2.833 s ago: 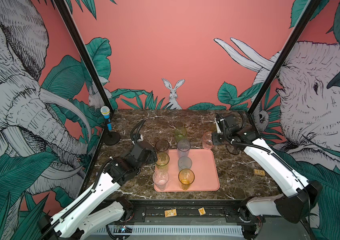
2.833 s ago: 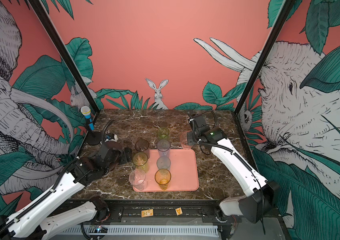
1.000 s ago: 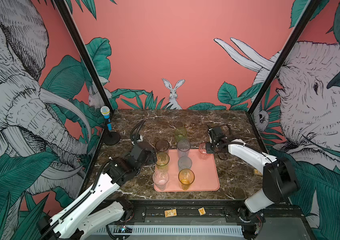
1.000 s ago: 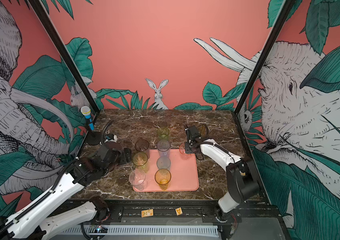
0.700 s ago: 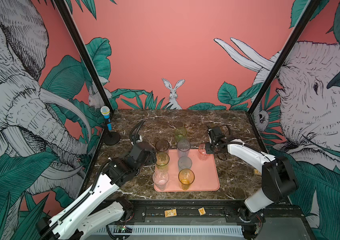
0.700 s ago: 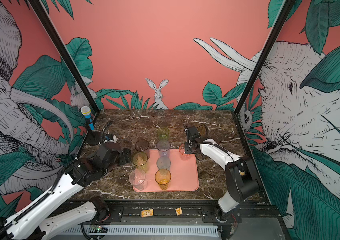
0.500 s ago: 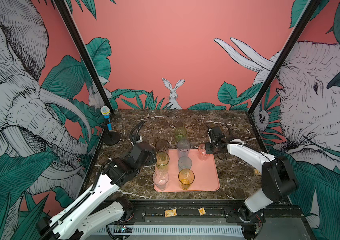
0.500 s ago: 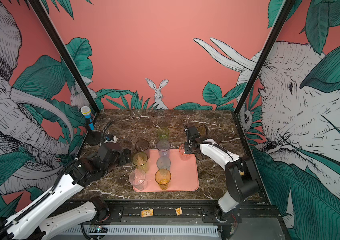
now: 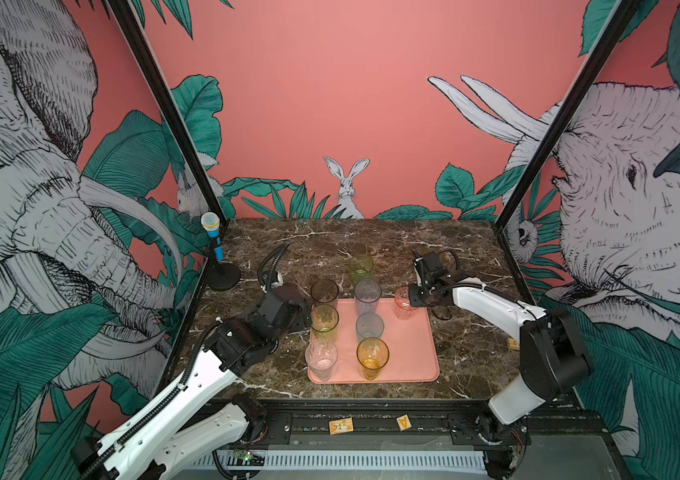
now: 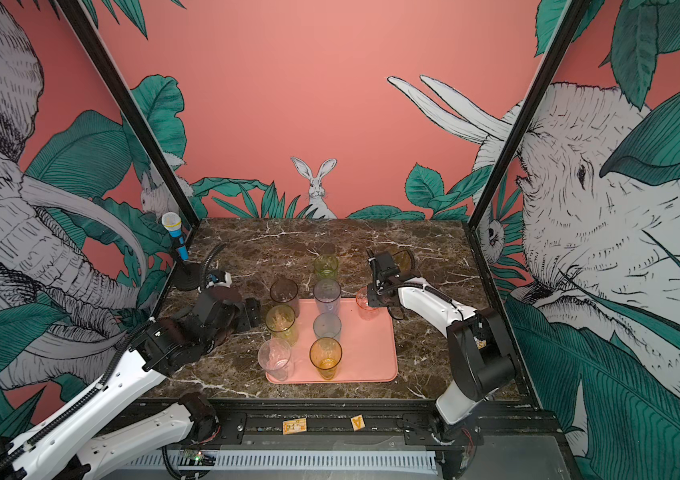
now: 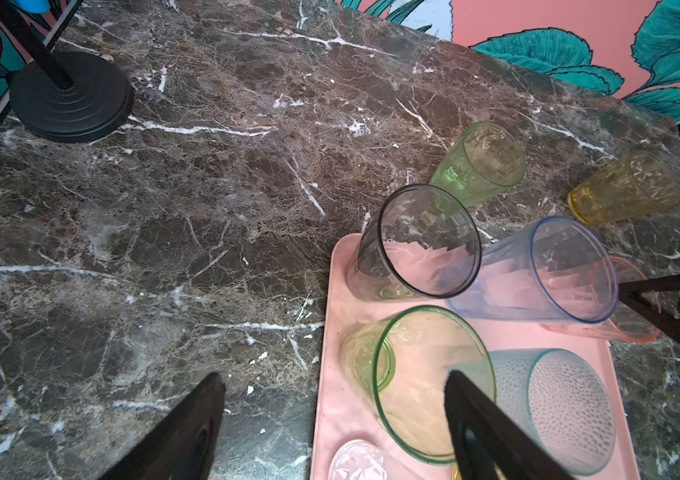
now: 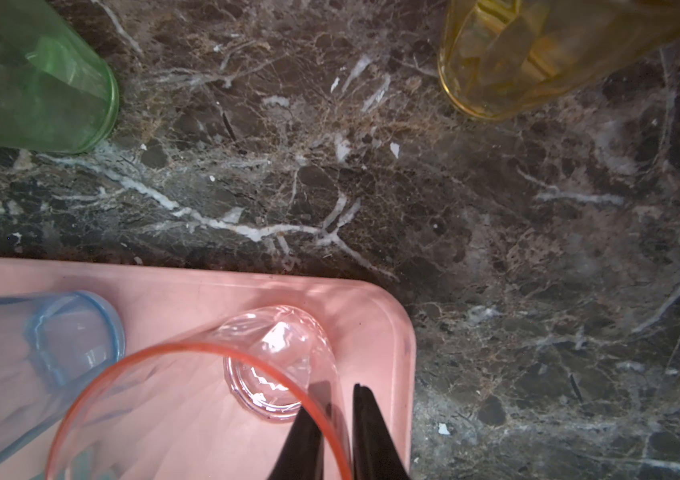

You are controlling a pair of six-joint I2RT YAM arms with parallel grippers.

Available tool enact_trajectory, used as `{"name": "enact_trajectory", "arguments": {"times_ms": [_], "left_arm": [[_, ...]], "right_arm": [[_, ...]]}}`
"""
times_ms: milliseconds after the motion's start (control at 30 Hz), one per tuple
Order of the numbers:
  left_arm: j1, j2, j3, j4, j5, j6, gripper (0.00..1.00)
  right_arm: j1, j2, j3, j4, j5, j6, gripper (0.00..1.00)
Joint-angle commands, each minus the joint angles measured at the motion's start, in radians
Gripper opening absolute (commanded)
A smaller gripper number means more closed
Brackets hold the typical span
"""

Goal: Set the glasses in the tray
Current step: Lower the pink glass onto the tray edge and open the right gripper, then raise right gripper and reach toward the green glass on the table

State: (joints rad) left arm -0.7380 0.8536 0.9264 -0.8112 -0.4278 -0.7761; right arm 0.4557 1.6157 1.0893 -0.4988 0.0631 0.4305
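Observation:
The salmon-pink tray (image 9: 417,357) lies at the table's front middle and holds several glasses. The pink glass (image 9: 404,302) stands upright in its far right corner. My right gripper (image 12: 336,395) straddles that glass's wall (image 12: 188,353), one finger inside and one outside, a little parted with slim gaps. A green glass (image 9: 361,266) and an amber glass (image 11: 625,187) stand on the marble beyond the tray. My left gripper (image 11: 334,386) hangs open over the tray's left rim (image 11: 327,332) beside a yellow-green glass (image 9: 324,322), holding nothing.
A blue toy microphone (image 9: 215,245) on a black stand sits at the far left corner. A small wooden tile (image 9: 512,343) lies on the marble to the right of the tray. Black frame posts rise at both back corners.
My right arm carried the pink glass from the marble into the tray's far right corner, and its jaws have just parted slightly. The left arm has stayed still.

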Motion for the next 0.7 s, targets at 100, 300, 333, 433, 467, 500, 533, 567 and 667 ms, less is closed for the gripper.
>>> {"name": "enact_trajectory", "arguments": {"times_ms": [100, 300, 333, 433, 467, 500, 533, 567, 667], "left_arm": [[0.004, -0.031, -0.015, -0.024, -0.023, -0.018, 0.85], [0.003, -0.035, -0.014, -0.026, -0.021, -0.019, 0.85], [0.003, -0.036, -0.017, -0.026, -0.021, -0.018, 0.85], [0.003, -0.040, -0.020, -0.026, -0.023, -0.020, 0.85], [0.003, -0.041, -0.019, -0.025, -0.023, -0.021, 0.85], [0.003, -0.041, -0.019, -0.025, -0.023, -0.020, 0.85], [0.003, -0.041, -0.020, -0.025, -0.023, -0.020, 0.85], [0.003, -0.041, -0.020, -0.025, -0.022, -0.020, 0.85], [0.003, -0.045, -0.019, -0.025, -0.025, -0.020, 0.85]], "right_arm": [[-0.004, -0.003, 0.026, -0.027, -0.001, 0.008, 0.33], [-0.003, -0.054, 0.063, -0.081, 0.001, -0.005, 0.53], [-0.003, -0.063, 0.069, -0.090, 0.003, -0.008, 0.55], [-0.004, -0.100, 0.094, -0.117, 0.012, -0.015, 0.58], [-0.003, -0.113, 0.104, -0.125, 0.016, -0.016, 0.59], [-0.004, -0.126, 0.111, -0.133, 0.018, -0.019, 0.60], [-0.004, -0.136, 0.119, -0.137, 0.018, -0.020, 0.60], [-0.004, -0.145, 0.131, -0.146, 0.017, -0.022, 0.60], [-0.004, -0.168, 0.168, -0.165, 0.015, -0.026, 0.61]]}}
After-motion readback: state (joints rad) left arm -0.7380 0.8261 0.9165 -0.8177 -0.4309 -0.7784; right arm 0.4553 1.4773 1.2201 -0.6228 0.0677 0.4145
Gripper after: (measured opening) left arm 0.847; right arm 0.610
